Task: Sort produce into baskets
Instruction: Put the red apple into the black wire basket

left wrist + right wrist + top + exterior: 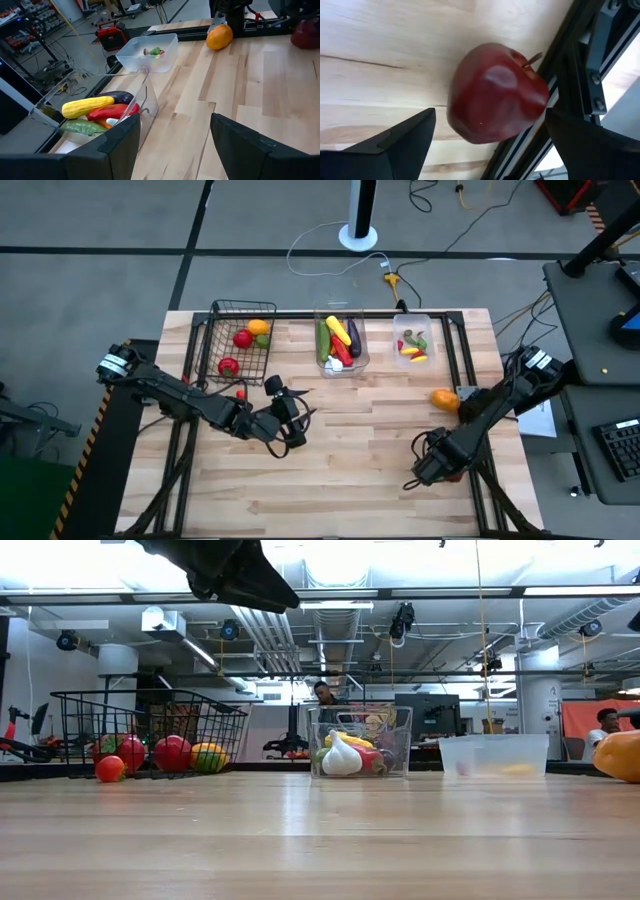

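A dark red apple (495,95) with a short stem lies on the wood at the table's near right, against the black frame rail (570,75). My right gripper (490,120) is open, with one finger on each side of the apple; I see no touch. It also shows in the high view (432,470). My left gripper (297,430) is open and empty above the table's middle. An orange mango (445,399) lies on the table at the right.
The black wire basket (240,340) at the far left holds red and yellow fruit. The taller clear bin (341,345) holds a cucumber, an eggplant, garlic and other vegetables. The shallow bin (413,343) holds small peppers. A small red fruit (110,768) lies by the basket.
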Robot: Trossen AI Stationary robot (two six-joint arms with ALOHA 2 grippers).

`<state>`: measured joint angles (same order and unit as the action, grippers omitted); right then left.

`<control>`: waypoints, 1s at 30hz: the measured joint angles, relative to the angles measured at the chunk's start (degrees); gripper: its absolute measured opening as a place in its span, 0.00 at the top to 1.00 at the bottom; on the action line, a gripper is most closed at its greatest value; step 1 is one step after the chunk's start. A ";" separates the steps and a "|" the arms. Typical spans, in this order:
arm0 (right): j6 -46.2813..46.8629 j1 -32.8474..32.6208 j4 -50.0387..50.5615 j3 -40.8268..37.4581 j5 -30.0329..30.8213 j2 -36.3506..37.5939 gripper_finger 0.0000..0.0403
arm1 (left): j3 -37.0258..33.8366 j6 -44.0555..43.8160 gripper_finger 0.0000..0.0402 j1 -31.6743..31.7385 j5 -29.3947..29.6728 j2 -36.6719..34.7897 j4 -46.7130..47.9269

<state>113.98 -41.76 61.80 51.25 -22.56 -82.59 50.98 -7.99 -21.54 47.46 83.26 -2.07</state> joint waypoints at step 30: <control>-6.09 0.00 -2.93 -0.59 1.97 -3.49 0.24 | -0.08 -1.11 0.44 0.00 -0.02 0.00 -0.07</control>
<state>107.90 -41.76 58.87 50.67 -20.59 -86.07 50.90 -9.10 -21.54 47.44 83.26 -2.13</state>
